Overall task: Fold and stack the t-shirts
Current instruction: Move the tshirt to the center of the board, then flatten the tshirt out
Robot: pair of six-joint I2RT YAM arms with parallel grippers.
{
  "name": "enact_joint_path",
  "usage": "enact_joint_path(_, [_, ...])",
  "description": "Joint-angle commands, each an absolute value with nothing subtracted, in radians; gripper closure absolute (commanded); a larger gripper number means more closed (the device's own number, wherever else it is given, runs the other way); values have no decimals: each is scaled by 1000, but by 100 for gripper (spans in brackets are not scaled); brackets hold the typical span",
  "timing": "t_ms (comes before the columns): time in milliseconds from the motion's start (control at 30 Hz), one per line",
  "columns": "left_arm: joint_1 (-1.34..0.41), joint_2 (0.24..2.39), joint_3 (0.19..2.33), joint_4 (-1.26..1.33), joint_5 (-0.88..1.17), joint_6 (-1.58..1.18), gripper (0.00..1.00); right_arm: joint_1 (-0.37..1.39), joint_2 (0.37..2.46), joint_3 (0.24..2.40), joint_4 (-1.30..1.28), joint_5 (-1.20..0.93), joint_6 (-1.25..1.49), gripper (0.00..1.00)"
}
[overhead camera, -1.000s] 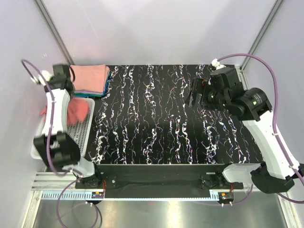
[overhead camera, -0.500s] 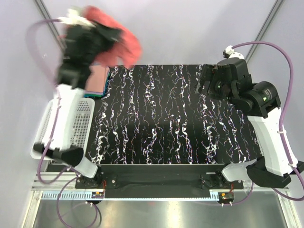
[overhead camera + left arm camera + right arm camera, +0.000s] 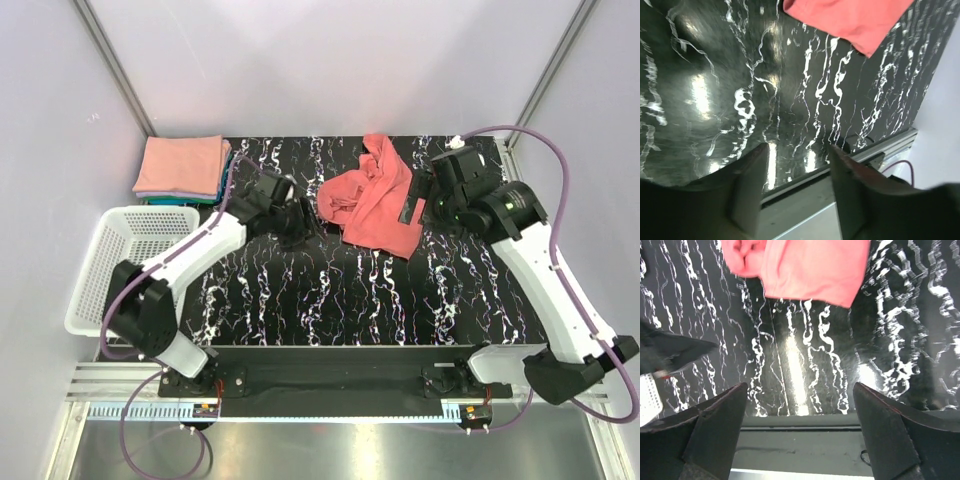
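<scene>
**Operator:** Where was the coral-red t-shirt (image 3: 368, 198) located?

**Inspector:** It was found unfolded and crumpled on the black marbled table (image 3: 330, 290), toward the far side and right of centre. One bunched lobe was extended toward the far edge. A flatter panel was spread toward the near side.

**Operator:** Where were the finished t-shirts recorded?

**Inspector:** A folded stack (image 3: 183, 167) was observed at the far-left corner of the table. A salmon pink piece was placed uppermost, and a teal edge was exposed beneath it. The white mesh basket (image 3: 95, 290) was positioned along the left side of the table, just nearer than the stack.

**Operator:** How was the left gripper (image 3: 303, 217) configured?

**Inspector:** It was held well above the table, just beside the shirt's left edge. In the left wrist view the fingers (image 3: 747, 187) were seen spread apart, with only bare table between them. The cloth was seen ahead of the tips and was not gripped.

**Operator:** And the right gripper (image 3: 412, 200)?

**Inspector:** It was positioned at the shirt's right edge. In the right wrist view its fingers (image 3: 717, 422) were seen parted widely, with nothing held. The shirt was seen beyond the tips. Contact with the cloth could not be determined from the overhead view.
</scene>
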State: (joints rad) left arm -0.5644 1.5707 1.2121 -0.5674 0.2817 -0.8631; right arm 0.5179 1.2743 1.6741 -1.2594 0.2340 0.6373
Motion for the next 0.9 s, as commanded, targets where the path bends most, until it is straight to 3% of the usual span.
enact_joint_path(0, [-538, 1470, 1287, -589, 253, -753, 39, 491, 1293, 1634, -1123, 138, 637, 8])
enact_joint_path(300, [-425, 1632, 1313, -494, 244, -778, 37, 416, 1556, 1583, -901, 91, 543, 42])
enact_joint_path(500, [-419, 1868, 1434, -355, 301, -782, 37, 439, 1716, 1536, -769, 37, 684, 47])
enact_joint_path(867, [-420, 2146, 1582, -244, 351, -880, 37, 548, 1919, 1528, -588, 83, 611, 52])
